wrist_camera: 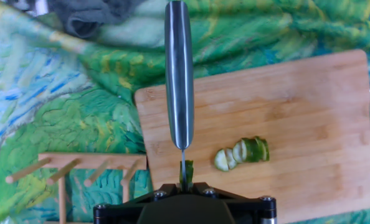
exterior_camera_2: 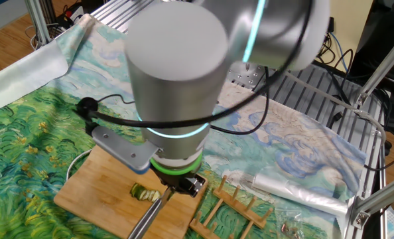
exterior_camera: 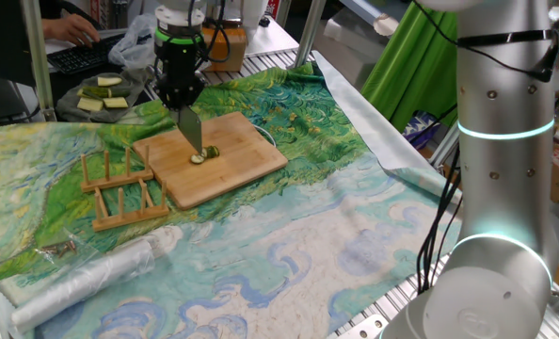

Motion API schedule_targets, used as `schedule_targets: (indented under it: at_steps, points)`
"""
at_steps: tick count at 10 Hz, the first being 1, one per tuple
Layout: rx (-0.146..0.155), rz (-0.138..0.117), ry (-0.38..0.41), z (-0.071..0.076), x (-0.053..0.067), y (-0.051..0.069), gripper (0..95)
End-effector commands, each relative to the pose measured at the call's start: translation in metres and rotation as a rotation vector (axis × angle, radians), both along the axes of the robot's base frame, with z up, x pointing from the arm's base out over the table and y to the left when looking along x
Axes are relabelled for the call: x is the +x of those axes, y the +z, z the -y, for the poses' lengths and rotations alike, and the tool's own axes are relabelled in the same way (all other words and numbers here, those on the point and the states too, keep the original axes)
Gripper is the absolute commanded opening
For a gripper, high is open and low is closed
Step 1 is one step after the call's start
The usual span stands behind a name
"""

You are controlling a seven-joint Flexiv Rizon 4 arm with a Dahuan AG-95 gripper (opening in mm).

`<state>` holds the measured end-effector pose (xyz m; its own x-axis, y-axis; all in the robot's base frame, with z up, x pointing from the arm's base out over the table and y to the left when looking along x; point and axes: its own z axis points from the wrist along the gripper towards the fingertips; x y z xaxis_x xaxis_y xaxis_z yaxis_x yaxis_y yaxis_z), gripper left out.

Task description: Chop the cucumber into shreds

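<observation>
The cucumber [wrist_camera: 247, 151] lies on the bamboo cutting board [wrist_camera: 297, 106] as a short dark green stub with a few pale round slices leaning at its left end. It also shows in one fixed view [exterior_camera: 205, 154] and in the other fixed view [exterior_camera_2: 144, 193]. My gripper [wrist_camera: 186, 180] is shut on a knife [wrist_camera: 179, 81], whose steel blade hangs down from the hand over the board's left part, just beside the cucumber. In one fixed view the knife [exterior_camera: 189, 132] hangs blade down just beside the cucumber.
A wooden peg rack [exterior_camera: 119, 188] stands left of the board. A rolled clear plastic bag [exterior_camera: 91, 278] lies at the front left. A crumpled grey plastic bag with pale yellow-green chunks [exterior_camera: 103, 97] sits at the back left. The painted cloth [exterior_camera: 308, 235] covers the table.
</observation>
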<state>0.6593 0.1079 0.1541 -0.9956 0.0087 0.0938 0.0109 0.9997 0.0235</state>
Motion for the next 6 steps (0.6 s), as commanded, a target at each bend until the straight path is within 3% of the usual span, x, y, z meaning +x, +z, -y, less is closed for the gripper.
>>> schedule_targets:
  at_steps: [1,4,6]
  points:
    - [0.019,0.049,0.108,0.0003,-0.0021,-0.0002,0.0]
    - [0.057,0.081,0.159,0.0003,-0.0021,-0.0002,0.0]
    - [0.056,0.077,0.135,0.0003,-0.0021,-0.0002,0.0]
